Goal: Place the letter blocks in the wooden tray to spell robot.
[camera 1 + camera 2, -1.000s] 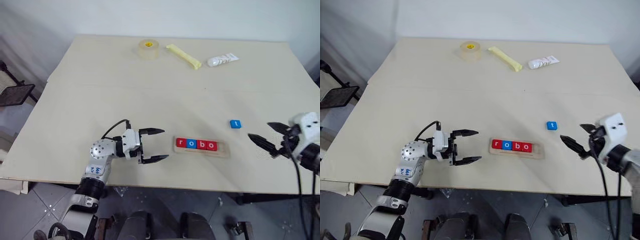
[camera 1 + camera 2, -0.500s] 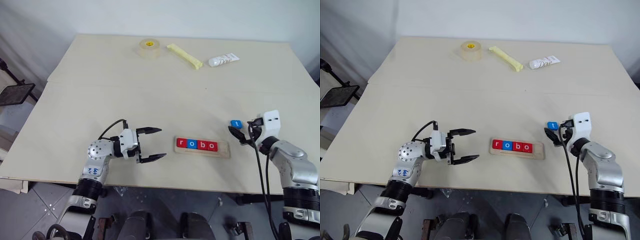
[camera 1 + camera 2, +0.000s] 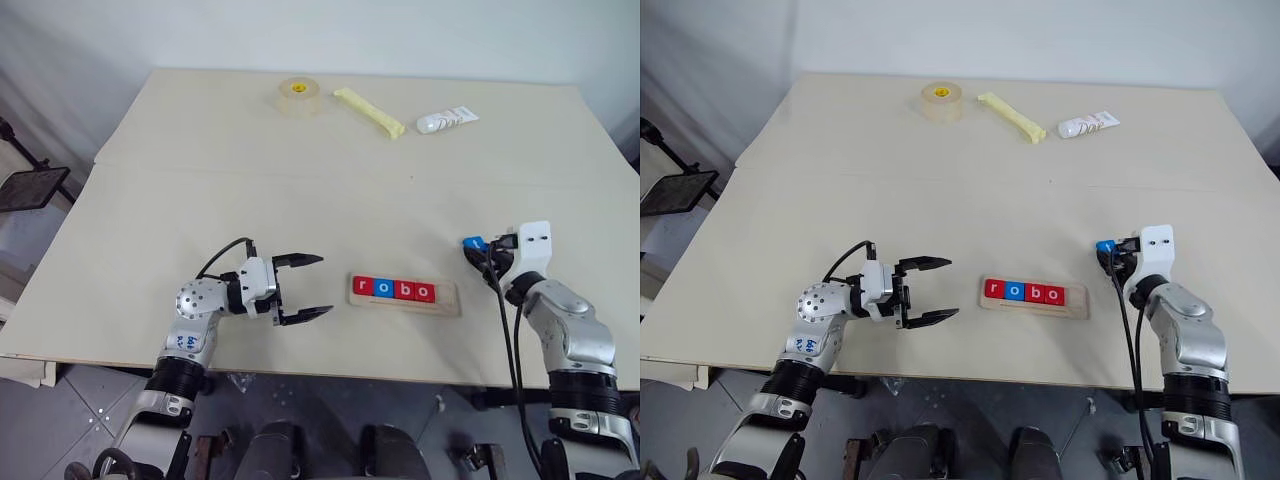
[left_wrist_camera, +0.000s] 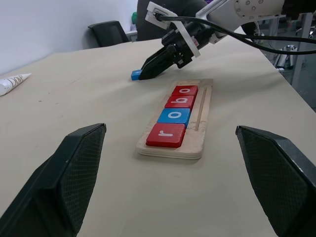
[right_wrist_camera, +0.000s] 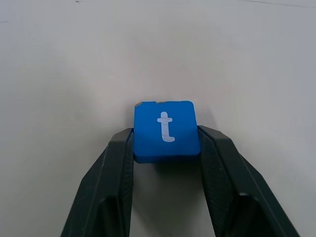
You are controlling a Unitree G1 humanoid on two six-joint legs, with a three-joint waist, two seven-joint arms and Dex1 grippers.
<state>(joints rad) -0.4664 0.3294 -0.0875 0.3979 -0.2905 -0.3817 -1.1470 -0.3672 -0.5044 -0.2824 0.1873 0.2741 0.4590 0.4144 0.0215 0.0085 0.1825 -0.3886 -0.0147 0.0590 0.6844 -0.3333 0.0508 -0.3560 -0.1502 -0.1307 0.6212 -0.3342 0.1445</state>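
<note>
Four letter blocks (image 3: 393,289) lie in the wooden tray (image 3: 448,297), reading r, o, b, o in red, blue, red, red; the tray's right end is bare. The fifth block, a blue t block (image 5: 166,131), rests on the table to the right of and a little beyond the tray. My right gripper (image 3: 478,250) is shut on it, with one black finger (image 5: 112,173) pressed against each side. To the left of the tray my left gripper (image 3: 325,286) hovers open, pointing at the tray's left end with nothing between its fingers.
At the far side of the table (image 3: 300,190) lie a tape roll (image 3: 298,96), a yellow stick-shaped object (image 3: 368,112) and a white tube (image 3: 446,120). The tray sits close to the table's near edge.
My right gripper came in from the right edge to the blue t block and closed its fingers on the block's sides. The left arm stayed still.
</note>
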